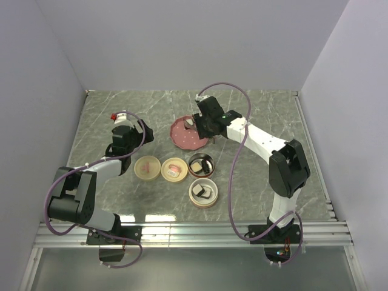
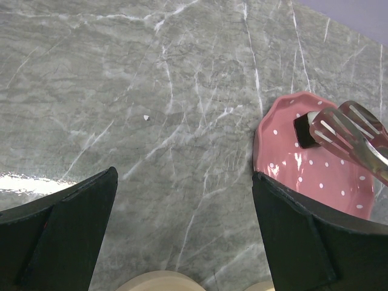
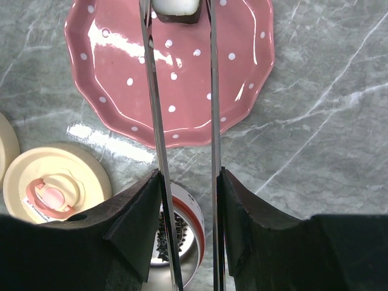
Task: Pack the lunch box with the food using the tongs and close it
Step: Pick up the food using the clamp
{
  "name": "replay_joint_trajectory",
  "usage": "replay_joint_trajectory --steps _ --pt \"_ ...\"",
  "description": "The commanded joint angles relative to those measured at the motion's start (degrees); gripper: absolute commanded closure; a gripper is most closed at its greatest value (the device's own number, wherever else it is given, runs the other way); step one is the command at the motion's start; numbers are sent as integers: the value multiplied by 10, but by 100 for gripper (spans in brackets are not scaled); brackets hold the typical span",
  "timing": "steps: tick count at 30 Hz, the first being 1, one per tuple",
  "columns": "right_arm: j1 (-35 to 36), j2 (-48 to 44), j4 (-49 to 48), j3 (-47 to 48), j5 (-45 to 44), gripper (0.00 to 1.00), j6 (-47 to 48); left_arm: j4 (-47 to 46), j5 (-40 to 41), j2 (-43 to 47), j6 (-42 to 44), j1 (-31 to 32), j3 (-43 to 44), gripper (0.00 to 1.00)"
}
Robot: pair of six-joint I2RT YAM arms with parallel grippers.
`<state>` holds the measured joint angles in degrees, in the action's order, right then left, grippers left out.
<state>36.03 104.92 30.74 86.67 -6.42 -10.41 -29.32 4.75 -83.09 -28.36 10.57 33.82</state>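
My right gripper [image 3: 187, 176] is shut on the tongs [image 3: 156, 121], whose two thin silvery arms run forward over the pink dotted plate [image 3: 121, 91]. Their tips stand on either side of a black-and-white piece of food [image 3: 174, 7] at the plate's far edge. In the top view this gripper [image 1: 203, 124] hangs over the plate [image 1: 182, 138]. Two round lunch box tins [image 1: 200, 163] [image 1: 204, 193] hold more food. My left gripper [image 2: 183, 176] is open and empty over bare table, left of the plate [image 2: 315, 170]; the tongs' tips [image 2: 345, 128] and the food [image 2: 305, 131] show there.
Two cream lids [image 1: 147, 167] [image 1: 174, 169] lie left of the tins, one with a pink knob [image 3: 51, 197]. A tin with a red band [image 3: 193, 227] sits just below my right fingers. Grey walls close in the marble table [image 1: 267, 115] on three sides.
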Motion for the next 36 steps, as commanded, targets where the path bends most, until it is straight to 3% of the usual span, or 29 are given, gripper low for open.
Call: replay_joint_trajectory --steps 1,22,25,26,32,36 --pt "4 -15 -14 6 -11 50 -3 -27 -8 16 -7 -2 2 0" --pt "19 41 27 42 -5 52 5 -26 -7 18 -7 -2 3 0" --pt "21 45 27 42 -17 59 5 -27 -7 18 -7 -2 3 1" --pt "21 43 23 40 -21 69 4 -27 -7 17 -7 -2 3 0" --pt "21 40 3 37 -34 98 0 -27 -6 17 -7 -2 3 1" --pt "21 10 -18 17 -43 100 -5 -27 -7 17 -6 -2 3 1"
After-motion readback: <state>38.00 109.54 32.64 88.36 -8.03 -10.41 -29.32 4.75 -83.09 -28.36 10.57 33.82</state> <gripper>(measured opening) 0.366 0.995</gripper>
